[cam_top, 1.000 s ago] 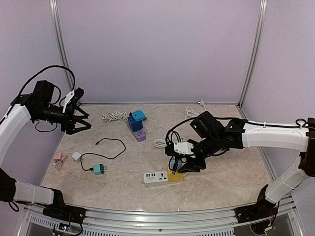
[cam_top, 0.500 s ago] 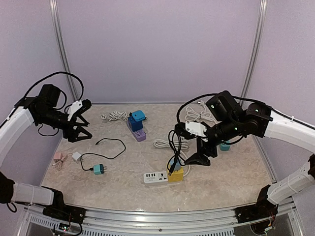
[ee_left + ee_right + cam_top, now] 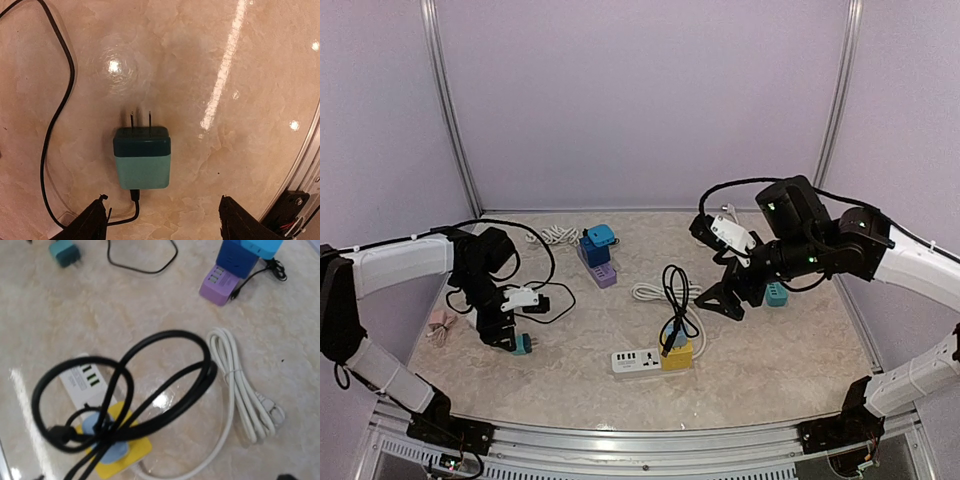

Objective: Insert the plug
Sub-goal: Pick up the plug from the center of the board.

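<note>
- A marbled surface (image 3: 770,360) is shown from above, with two robot arms reaching over it.
- The task's thing, a teal plug (image 3: 142,162), is seen lying flat on the surface at the left, well apart from the power strip (image 3: 638,360) near the front edge.
- In the left wrist view, its two prongs (image 3: 140,119) are pointed away from the left claw (image 3: 163,200).
- The left claw is held wide, with one finger to each side and just behind the plug. Nothing is gripped.
- A thin black cord (image 3: 55,115) is seen leaving the back of the plug and curving away past the left finger.
- The right claw (image 3: 720,303) is spread wide and empty. It is raised above the surface, beyond the strip.
- A looped black cable (image 3: 125,385) is draped over the yellow end of the strip, where its own blue plug appears to be seated already.
- It is judged that the teal plug is about to be grasped.
- The cord could be pinched along with the body, because it lies so close to one finger.
- The flat plug could be pushed along the glossy surface rather than gripped if the fingers are lowered unevenly.
- Once lifted, the plug could be twisted in the grip by drag from the cord, so that the prongs miss the slots.
- The strip is not held, so it could be shoved aside under pressure.
- The free sockets could be obstructed by the cable loop.
</note>
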`<move>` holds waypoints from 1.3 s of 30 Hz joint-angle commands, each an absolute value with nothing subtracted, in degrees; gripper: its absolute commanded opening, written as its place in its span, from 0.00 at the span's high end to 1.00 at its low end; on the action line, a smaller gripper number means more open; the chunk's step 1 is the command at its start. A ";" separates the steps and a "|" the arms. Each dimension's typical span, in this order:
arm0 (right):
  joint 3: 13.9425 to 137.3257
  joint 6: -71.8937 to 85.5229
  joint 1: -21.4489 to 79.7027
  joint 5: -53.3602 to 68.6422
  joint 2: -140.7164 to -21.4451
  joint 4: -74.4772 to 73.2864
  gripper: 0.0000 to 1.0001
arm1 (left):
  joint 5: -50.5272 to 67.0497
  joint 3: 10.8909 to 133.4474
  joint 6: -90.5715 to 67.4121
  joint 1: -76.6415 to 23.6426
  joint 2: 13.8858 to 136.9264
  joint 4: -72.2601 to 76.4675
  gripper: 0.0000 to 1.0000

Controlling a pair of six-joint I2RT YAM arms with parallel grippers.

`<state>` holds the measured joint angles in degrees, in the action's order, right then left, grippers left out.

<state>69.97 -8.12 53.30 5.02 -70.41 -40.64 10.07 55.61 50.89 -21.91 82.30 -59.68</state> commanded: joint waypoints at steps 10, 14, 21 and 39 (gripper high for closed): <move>64.26 -2.54 53.76 7.88 -68.17 -32.74 0.00 | 3.77 49.06 50.37 -24.70 89.38 -44.20 0.32; 63.99 -2.11 53.74 8.70 -67.94 -32.67 0.00 | 3.34 48.80 50.36 -24.78 90.23 -43.20 0.36; 63.73 -1.93 53.72 9.15 -67.64 -31.85 0.00 | 3.95 48.57 49.98 -24.83 91.59 -42.91 0.58; 66.55 2.32 53.70 -2.04 -65.01 -27.88 0.00 | 26.47 74.16 41.37 -14.67 82.37 -60.66 1.00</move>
